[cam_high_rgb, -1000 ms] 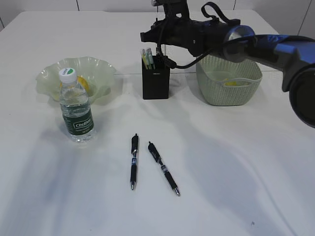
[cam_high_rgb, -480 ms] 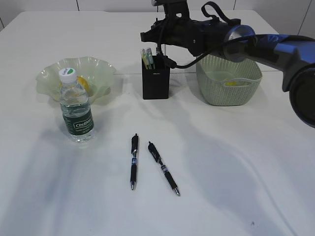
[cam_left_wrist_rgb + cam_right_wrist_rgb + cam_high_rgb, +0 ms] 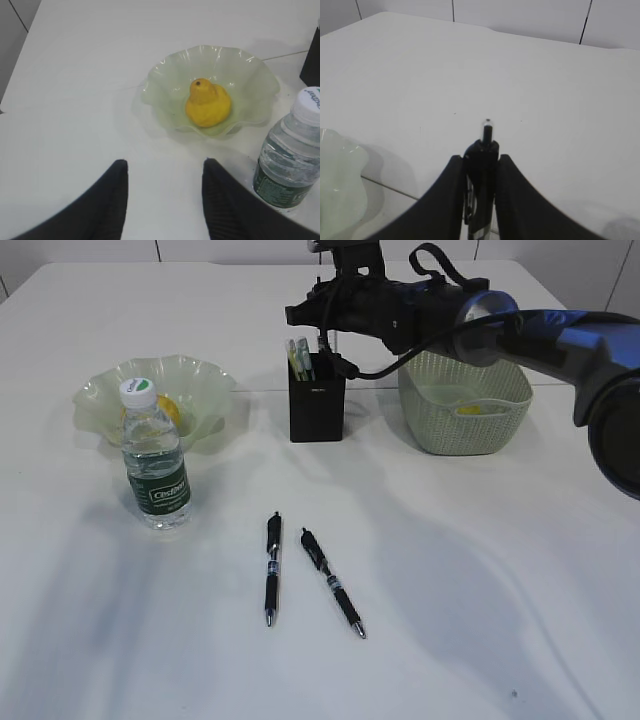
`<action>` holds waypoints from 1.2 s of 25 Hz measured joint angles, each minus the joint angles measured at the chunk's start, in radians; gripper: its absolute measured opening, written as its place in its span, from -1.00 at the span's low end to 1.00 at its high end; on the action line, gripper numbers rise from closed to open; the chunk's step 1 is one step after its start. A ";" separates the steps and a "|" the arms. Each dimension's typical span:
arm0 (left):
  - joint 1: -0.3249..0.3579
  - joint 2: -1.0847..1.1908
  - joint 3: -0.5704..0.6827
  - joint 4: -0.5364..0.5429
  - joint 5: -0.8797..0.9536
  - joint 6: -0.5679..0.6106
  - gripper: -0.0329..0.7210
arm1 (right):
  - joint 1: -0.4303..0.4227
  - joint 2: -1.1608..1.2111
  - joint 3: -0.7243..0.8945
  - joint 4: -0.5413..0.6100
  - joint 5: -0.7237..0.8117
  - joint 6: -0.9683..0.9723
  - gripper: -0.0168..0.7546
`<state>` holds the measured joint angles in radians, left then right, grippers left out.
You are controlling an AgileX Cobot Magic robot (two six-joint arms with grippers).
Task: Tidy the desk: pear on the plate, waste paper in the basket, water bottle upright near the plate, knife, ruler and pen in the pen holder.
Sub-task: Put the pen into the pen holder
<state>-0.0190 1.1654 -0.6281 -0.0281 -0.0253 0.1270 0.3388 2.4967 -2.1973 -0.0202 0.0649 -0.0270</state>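
My right gripper (image 3: 325, 322) reaches across and hangs just above the black pen holder (image 3: 317, 405). It is shut on a black pen (image 3: 487, 132) held upright between the fingers (image 3: 481, 159). The holder has a few items in it. Two more black pens (image 3: 272, 568) (image 3: 333, 583) lie on the table in front. The water bottle (image 3: 155, 455) stands upright next to the green glass plate (image 3: 205, 380). The yellow pear (image 3: 207, 102) sits on the plate (image 3: 165, 82). My left gripper (image 3: 165, 172) is open and empty over bare table near the plate.
A pale green woven basket (image 3: 465, 425) stands right of the pen holder, with something yellow inside. The bottle also shows at the right edge of the left wrist view (image 3: 295, 155). The right arm spans the back right of the table.
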 joint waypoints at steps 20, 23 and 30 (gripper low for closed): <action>0.000 0.000 0.000 0.000 0.000 0.000 -0.01 | 0.000 0.000 0.000 0.000 0.014 0.000 -0.37; 0.000 0.000 0.000 0.000 0.000 0.000 -0.01 | 0.000 0.000 0.000 0.000 0.017 0.000 -0.36; 0.000 0.000 0.000 0.000 0.000 0.000 -0.01 | 0.000 -0.007 0.000 0.000 0.059 0.000 -0.36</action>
<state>-0.0190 1.1654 -0.6281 -0.0281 -0.0253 0.1270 0.3388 2.4894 -2.1973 -0.0202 0.1237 -0.0274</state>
